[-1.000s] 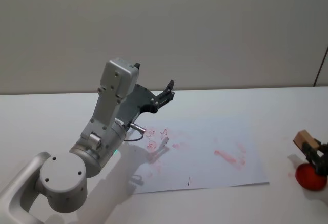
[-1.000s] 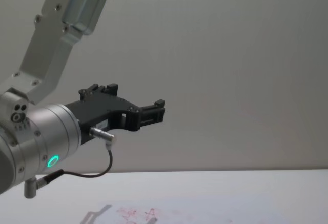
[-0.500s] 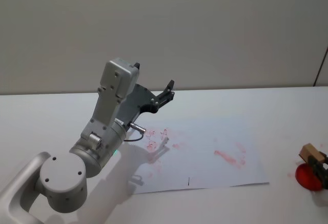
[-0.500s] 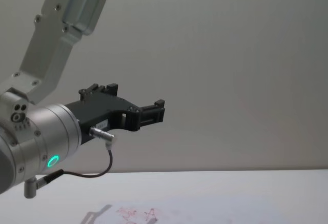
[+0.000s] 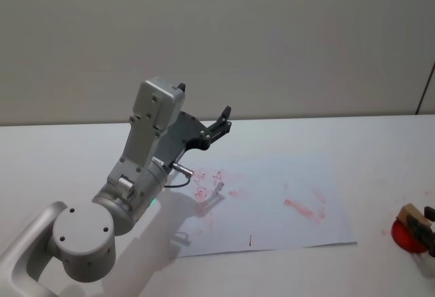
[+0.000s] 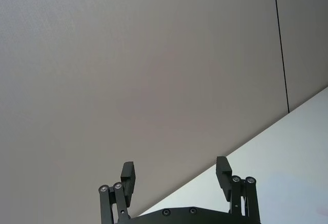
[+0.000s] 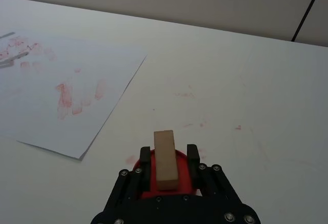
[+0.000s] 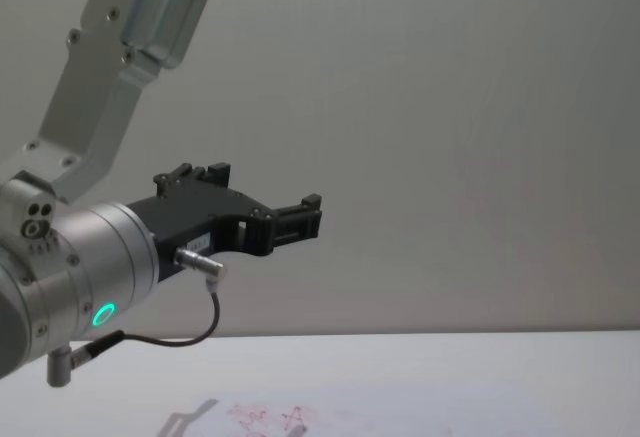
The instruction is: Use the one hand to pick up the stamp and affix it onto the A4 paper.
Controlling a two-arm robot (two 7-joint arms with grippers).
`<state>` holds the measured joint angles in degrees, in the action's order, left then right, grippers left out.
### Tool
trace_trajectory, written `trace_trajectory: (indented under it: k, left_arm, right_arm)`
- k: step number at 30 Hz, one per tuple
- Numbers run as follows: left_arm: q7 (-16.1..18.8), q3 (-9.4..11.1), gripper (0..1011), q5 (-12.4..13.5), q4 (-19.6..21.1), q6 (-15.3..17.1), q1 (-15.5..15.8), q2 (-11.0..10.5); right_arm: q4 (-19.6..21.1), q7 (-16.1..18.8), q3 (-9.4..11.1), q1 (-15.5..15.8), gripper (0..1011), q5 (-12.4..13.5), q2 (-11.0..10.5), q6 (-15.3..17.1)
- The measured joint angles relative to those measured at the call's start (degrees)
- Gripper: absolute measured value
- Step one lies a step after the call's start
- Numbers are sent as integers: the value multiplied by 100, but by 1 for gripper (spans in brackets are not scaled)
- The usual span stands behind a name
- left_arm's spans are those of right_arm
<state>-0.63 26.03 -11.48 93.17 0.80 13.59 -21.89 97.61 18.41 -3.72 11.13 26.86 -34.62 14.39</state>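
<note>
Releasing the stamp, a small tan wooden block with a smooth flat top and squared edges, the right gripper is opening its short black plastic fingers on either side of it. In the head view the stamp is sitting at the far right edge of the white table, and the gripper around it is being cut off by the frame. A glossy red round thing is lying directly beneath the block, most of it covered by the gripper in the right wrist view, so its full shape is hard to make out; whether the block is touching it cannot be told. The A4 paper is lying flat and matte on the table, well apart from the stamp to its left, carrying smeared red marks and one short dark stroke near its front edge. Faint red specks are also dotting the bare tabletop close to the gripper.

The left gripper is hanging raised above the left part of the paper with its angular black fingers spread wide and nothing between them, joined to a brushed silver cylinder that is showing a green light.
</note>
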Motion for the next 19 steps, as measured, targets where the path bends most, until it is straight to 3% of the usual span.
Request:
trace_trajectory:
  k: [13, 19]
  left_arm:
    - [0, 0, 1001, 0, 0, 0, 0, 0]
    - [0, 0, 1001, 0, 0, 0, 0, 0]
  right_arm:
    - [-9, 14, 2, 21, 799, -23, -19, 10]
    - [-12, 18, 1, 24, 937, -27, -23, 12]
